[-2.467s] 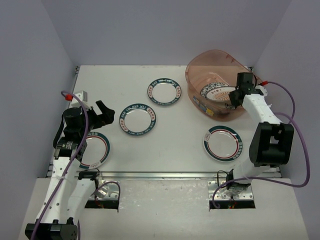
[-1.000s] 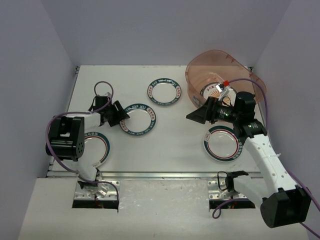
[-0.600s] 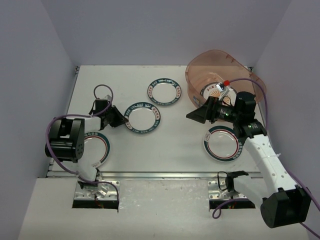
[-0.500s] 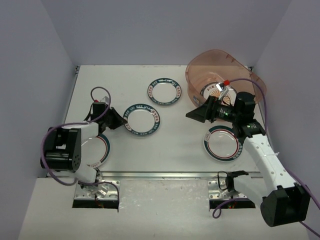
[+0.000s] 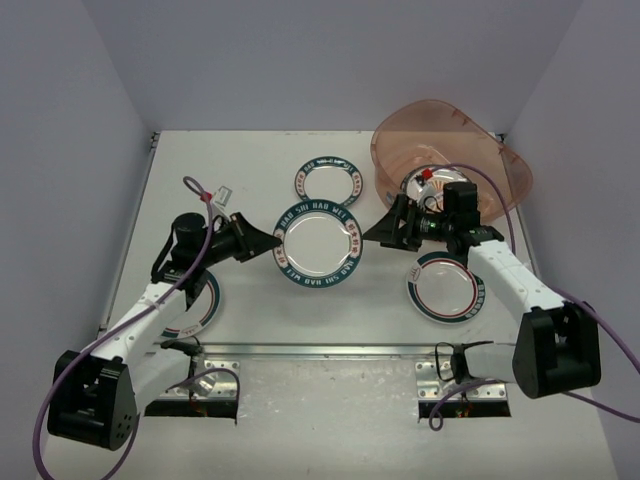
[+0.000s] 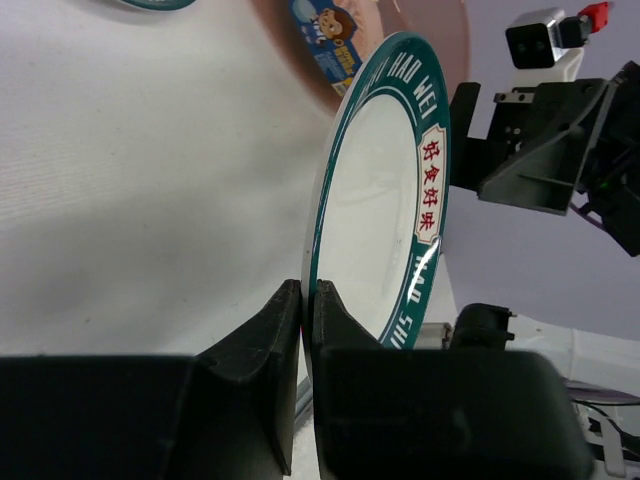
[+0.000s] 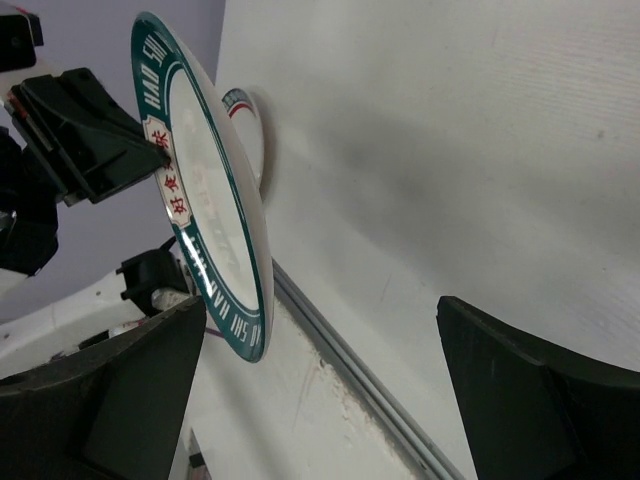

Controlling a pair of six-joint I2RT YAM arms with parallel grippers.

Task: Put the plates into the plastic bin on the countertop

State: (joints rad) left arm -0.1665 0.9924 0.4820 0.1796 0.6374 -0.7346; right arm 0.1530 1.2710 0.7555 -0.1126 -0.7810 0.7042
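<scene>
My left gripper (image 5: 272, 243) is shut on the rim of a teal-lettered plate (image 5: 317, 243), holding it tilted up above the countertop (image 5: 250, 160). In the left wrist view the fingers (image 6: 285, 330) pinch the plate's (image 6: 385, 200) edge. My right gripper (image 5: 385, 228) stands open just right of that plate, facing it. In the right wrist view the plate (image 7: 205, 230) hangs beside my right gripper (image 7: 330, 380), with nothing between its jaws. The plastic bin (image 5: 470, 135) at the back right holds a plate (image 5: 422, 186). Three more plates lie flat on the countertop: one at the back (image 5: 328, 178), one to the right (image 5: 445, 285), one under my left arm (image 5: 195, 303).
A metal rail (image 5: 320, 350) runs along the near edge of the countertop. Lavender walls (image 5: 60, 150) close in the left, back and right sides. The bin's sticker (image 6: 325, 25) shows in the left wrist view.
My left gripper shut on the teal-lettered plate, lifted it off the countertop and carried it right, tilted up. My right gripper moved left toward it.
</scene>
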